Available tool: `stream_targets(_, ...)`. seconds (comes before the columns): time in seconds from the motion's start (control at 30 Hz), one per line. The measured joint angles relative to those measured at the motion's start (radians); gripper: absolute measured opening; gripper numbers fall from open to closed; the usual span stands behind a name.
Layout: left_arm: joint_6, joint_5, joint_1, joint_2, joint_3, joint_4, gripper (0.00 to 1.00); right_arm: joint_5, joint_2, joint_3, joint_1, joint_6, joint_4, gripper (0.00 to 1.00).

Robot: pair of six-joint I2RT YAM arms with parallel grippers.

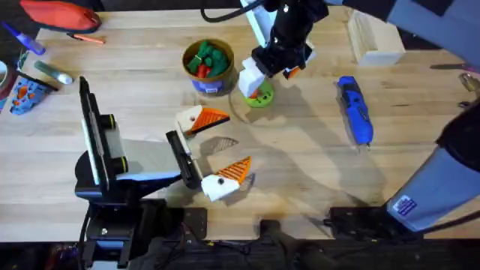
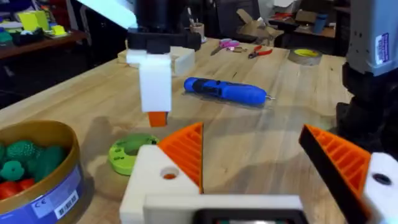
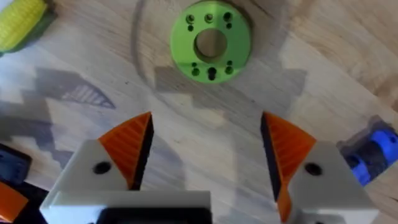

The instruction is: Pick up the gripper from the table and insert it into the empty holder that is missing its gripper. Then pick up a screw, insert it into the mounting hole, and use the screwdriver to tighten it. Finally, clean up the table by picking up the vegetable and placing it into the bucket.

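Note:
My right gripper [image 1: 259,79] hangs open above the flat green ring disc [image 3: 211,43], its orange pads wide apart [image 3: 207,121]. The yellow vegetable [image 3: 22,22] lies on the table to the left of that disc. The bucket [image 1: 208,64] stands beside the disc, holding green and red toy vegetables. The blue screwdriver [image 1: 355,110] lies flat to the right. My left gripper [image 1: 216,148] rests low at the table's middle, open and holding nothing. The loose gripper piece, the holder and the screws are out of view.
A pale wooden box [image 1: 373,37] stands at the back right. A red object [image 1: 60,13] and small tools lie at the far left edge. Bare wood stretches between my left gripper and the screwdriver.

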Motion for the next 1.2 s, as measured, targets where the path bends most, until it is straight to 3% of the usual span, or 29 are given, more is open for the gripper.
stream_targets(0.57,0.0,0.0,0.0,0.0,0.0,0.0,0.986,0.003,0.138,0.001,0.0,0.055,0.068,0.82)
stream_targets(0.7,0.0,0.0,0.0,0.0,0.0,0.0,0.985,0.01,0.142,-0.027,0.0,0.057,0.122,0.624)
stream_targets(0.73,0.0,0.0,0.0,0.0,0.0,0.0,0.985,0.01,0.142,-0.037,0.0,0.059,0.125,0.523)
stream_targets(0.77,0.0,0.0,0.0,0.0,0.0,0.0,0.986,0.01,0.142,-0.038,0.0,0.058,0.125,0.504)
stream_targets(1.2,0.0,0.0,0.0,0.0,0.0,0.0,0.985,0.013,0.14,-0.099,0.0,0.059,0.159,0.462)
